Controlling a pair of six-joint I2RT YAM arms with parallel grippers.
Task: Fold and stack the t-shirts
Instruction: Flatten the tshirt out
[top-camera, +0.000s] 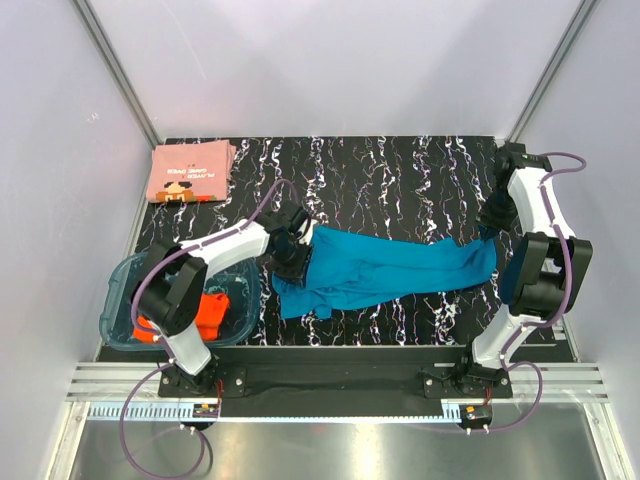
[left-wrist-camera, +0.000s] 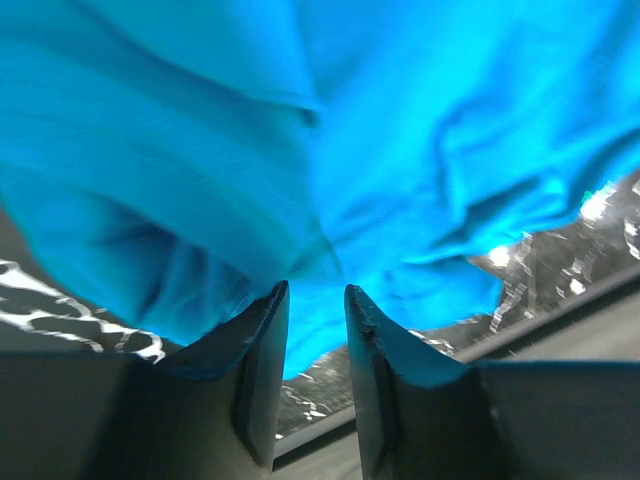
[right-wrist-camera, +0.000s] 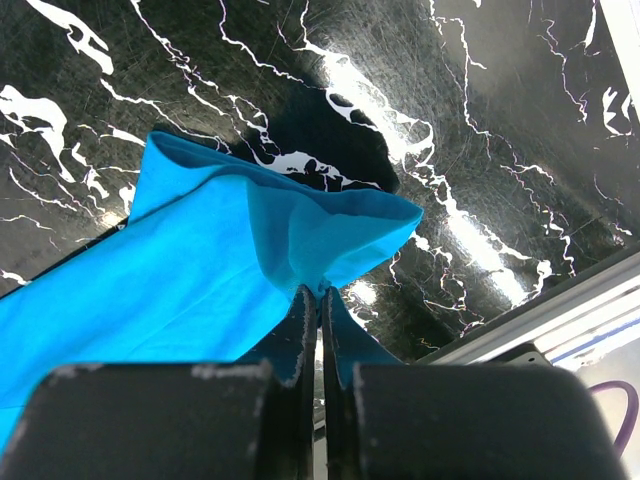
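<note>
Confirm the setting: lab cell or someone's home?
Looks like a lab robot cell: plain white enclosure walls, aluminium frame posts, and a black marbled tabletop with a metal mounting rail at its near edge.

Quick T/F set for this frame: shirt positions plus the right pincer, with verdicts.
1. The teal shirt lies folded inside the tub. False: it is stretched out, unfolded, across the table.
2. The right pincer is shut on the teal shirt. True.
3. The pink shirt lies folded at the far left corner. True.
4. The orange shirt rests on the pink shirt. False: it is crumpled in the tub.
</note>
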